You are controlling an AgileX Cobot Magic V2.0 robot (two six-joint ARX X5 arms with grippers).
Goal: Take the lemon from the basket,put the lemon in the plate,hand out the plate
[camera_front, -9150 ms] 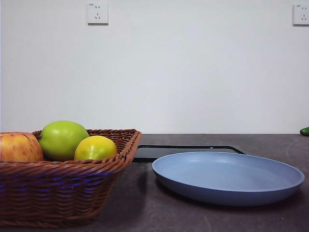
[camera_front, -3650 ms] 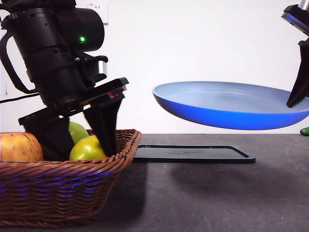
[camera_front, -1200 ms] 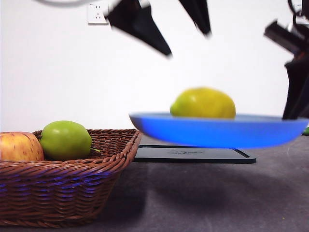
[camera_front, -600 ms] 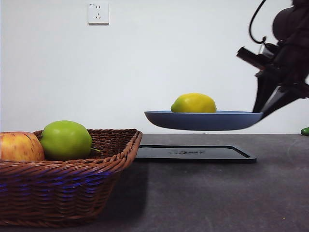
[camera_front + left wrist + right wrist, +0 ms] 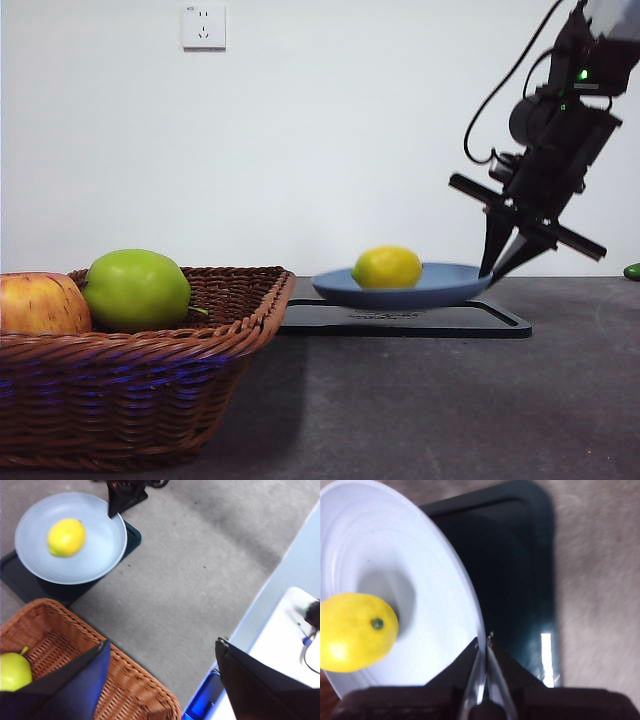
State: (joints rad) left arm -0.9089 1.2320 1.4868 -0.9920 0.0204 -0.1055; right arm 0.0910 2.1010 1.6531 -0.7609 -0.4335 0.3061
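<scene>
Right hand (image 5: 482,642) clenched on round matte blue plate's (image 5: 440,288) rim; small yellow lemon (image 5: 387,267) sat on it. Left hand (image 5: 162,655) released, empty.

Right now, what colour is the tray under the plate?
Black; the tray shows best in the front view, under the plate.

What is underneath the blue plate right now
The black tray lies under the plate, which the right hand holds by its rim with the lemon on it. The plate hides part of the tray.
</scene>
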